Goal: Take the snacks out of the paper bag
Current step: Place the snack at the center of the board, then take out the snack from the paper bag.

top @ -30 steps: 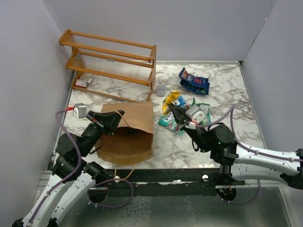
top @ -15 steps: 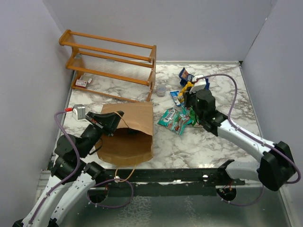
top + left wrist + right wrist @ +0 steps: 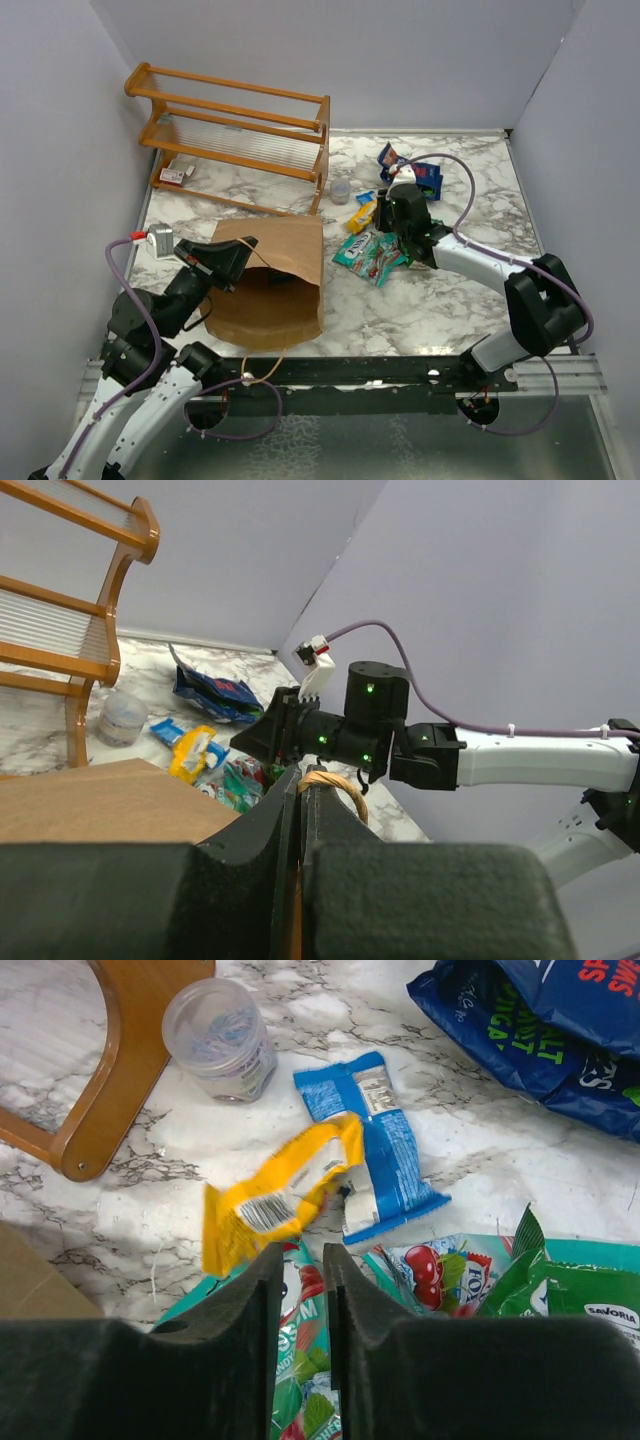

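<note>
top view, paper bag [image 3: 285, 252]: on its side on the desk [image 3: 440, 305], long axis near-to-far, mouth toward the arms; contents hidden.
top view, snacks [image 3: 372, 255]: loose on the desk right of the bag, just beside the right end effector [image 3: 385, 216].
left wrist, left end effector [image 3: 301, 785]: clamped on the bag's twisted handle [image 3: 340, 786].
right wrist, right end effector: 2 fingers slightly parted, empty; yellow packet [image 3: 280, 1195] just ahead, lying diagonally.

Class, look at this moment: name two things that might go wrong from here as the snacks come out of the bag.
The right gripper hangs just above the yellow packet, with a small clear cup close by; a sweep there may knock the cup over. The left gripper is clamped on the paper bag; a hard pull might tear the paper.
</note>
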Controlling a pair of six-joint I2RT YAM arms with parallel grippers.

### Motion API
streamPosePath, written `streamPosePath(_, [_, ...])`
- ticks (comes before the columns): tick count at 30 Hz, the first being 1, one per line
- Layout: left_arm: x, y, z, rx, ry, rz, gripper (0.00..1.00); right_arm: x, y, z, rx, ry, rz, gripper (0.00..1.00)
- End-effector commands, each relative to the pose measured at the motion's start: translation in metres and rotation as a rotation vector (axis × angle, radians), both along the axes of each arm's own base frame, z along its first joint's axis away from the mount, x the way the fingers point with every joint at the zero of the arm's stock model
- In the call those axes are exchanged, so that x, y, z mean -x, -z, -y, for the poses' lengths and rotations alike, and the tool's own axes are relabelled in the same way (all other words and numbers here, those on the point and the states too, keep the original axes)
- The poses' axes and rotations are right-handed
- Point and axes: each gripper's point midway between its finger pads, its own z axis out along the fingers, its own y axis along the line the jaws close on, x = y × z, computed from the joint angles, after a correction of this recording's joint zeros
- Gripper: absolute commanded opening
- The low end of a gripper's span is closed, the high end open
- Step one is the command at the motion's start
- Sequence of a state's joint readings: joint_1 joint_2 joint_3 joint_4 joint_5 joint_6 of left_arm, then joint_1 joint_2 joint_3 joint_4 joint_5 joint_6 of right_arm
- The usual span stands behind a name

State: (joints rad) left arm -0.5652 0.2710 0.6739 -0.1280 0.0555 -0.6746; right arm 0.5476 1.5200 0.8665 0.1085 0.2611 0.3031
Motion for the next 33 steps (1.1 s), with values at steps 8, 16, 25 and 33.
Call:
streamPosePath(8, [0.005, -0.011, -0.003, 0.011, 0.000, 0.034, 0.00, 0.022, -0.060, -0.022, -0.067, -0.215, 0.082, 0.35])
streamPosePath(16, [0.000, -0.008, 0.002, 0.017, 0.009, 0.027, 0.00, 0.108, -0.143, -0.075, -0.238, -0.778, 0.274, 0.36])
streamPosePath(25, [-0.003, -0.009, 0.006, 0.014, 0.021, 0.025, 0.00, 0.219, -0.209, -0.093, -0.398, -1.264, 0.463, 0.38])
streamPosePath(33, [-0.004, -0.012, 0.009, 0.036, 0.032, 0.030, 0.00, 0.287, -0.208, -0.170, -0.288, -1.400, 0.486, 0.39])
